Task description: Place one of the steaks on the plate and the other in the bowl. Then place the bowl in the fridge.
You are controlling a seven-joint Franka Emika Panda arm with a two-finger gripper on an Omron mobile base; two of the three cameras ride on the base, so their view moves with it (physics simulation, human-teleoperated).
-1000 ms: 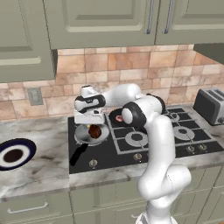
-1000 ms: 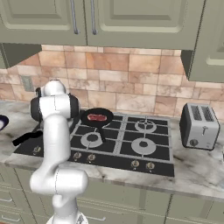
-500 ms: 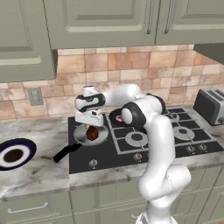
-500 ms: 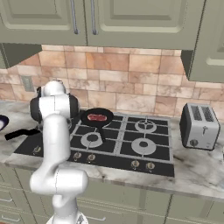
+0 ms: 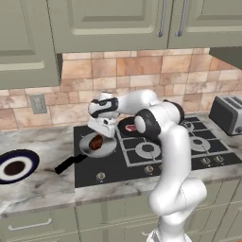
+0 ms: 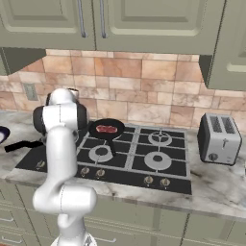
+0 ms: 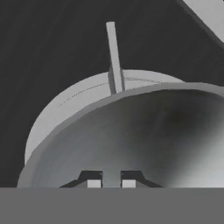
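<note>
Reddish-brown steak (image 5: pixel 96 142) is lying in the silver frying pan (image 5: pixel 109 149) at the left front of the black cooktop (image 5: pixel 156 156). I am seeing the gripper (image 5: pixel 105 130) hanging directly over that steak, pointing down, its tips at or just above the meat; from the left base view I cannot tell whether they are touching it. In the hand view the two dark fingertips (image 7: pixel 93 180) are standing close together with a narrow gap between them, above the grey inside wall of the pan (image 7: pixel 144 140). No steak is showing between them there, so I cannot tell whether the jaws are gripping anything.

Pinkish-red steak (image 6: pixel 106 128) is sitting in the black pan (image 6: pixel 106 129) on the rear left burner, just behind the arm's elbow in the left base view. The plate (image 5: pixel 15 165) with the navy rim is lying on the marble counter (image 5: pixel 38 184) well to the left of the cooktop, with nothing on it that I can make out.

Compared with the picture a second ago, the silver pan is turning: its black handle (image 5: pixel 71 163) is now pointing out to the left front over the counter edge of the cooktop, whereas earlier it was pointing nearly straight forward. The gripper is sitting a little further right over the pan.

The toaster (image 6: pixel 218 138) is standing on the counter right of the cooktop.
</note>
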